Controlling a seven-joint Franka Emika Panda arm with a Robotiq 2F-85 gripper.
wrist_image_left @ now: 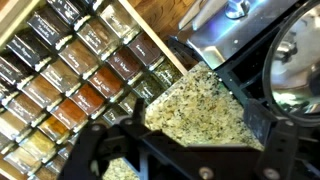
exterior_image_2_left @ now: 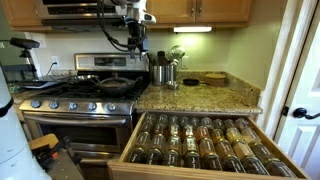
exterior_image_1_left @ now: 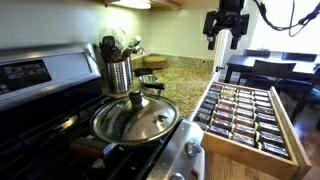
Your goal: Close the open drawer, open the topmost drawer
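An open wooden drawer [exterior_image_2_left: 196,166] full of spice jars stands pulled out below the granite counter [exterior_image_2_left: 195,98]; it also shows in an exterior view [exterior_image_1_left: 292,122] and in the wrist view [wrist_image_left: 150,45]. My gripper [exterior_image_1_left: 224,38] hangs high above the counter, well clear of the drawer; it also shows in an exterior view [exterior_image_2_left: 137,42]. In the wrist view its fingers [wrist_image_left: 180,125] are spread apart with only granite between them, so it is open and empty. No other drawer front can be made out.
A stove [exterior_image_2_left: 80,100] with a lidded steel pan [exterior_image_1_left: 135,117] stands beside the counter. A steel utensil holder [exterior_image_1_left: 117,70] and a small bowl [exterior_image_1_left: 154,63] sit at the counter's back. A dark table [exterior_image_1_left: 268,70] is behind the drawer.
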